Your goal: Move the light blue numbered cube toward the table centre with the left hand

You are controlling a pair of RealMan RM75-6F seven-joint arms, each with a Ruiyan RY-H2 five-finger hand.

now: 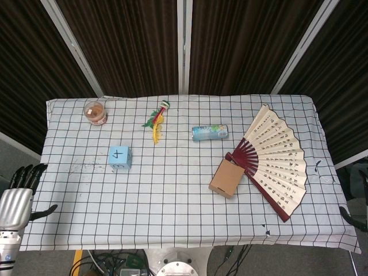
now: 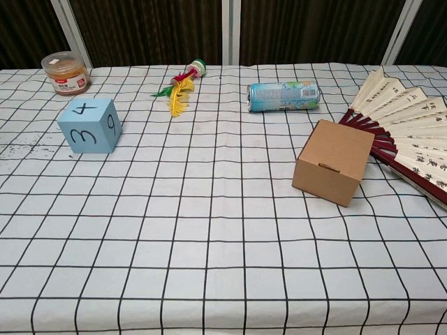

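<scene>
The light blue numbered cube (image 1: 119, 157) sits on the left part of the checked tablecloth, upright, with a 4 on top. In the chest view the cube (image 2: 89, 125) shows a 3 and a 9 on its sides. My left hand (image 1: 20, 192) hangs off the table's left edge, well below and to the left of the cube. Its dark fingers are spread and it holds nothing. Of my right hand (image 1: 352, 217) only a dark sliver shows past the table's right edge, so its pose is unclear. Neither hand appears in the chest view.
A jar (image 1: 95, 112) stands at the back left, with a feathered toy (image 1: 156, 119) and a lying can (image 1: 210, 133) further right. A cardboard box (image 1: 226, 177) and an open paper fan (image 1: 276, 158) occupy the right side.
</scene>
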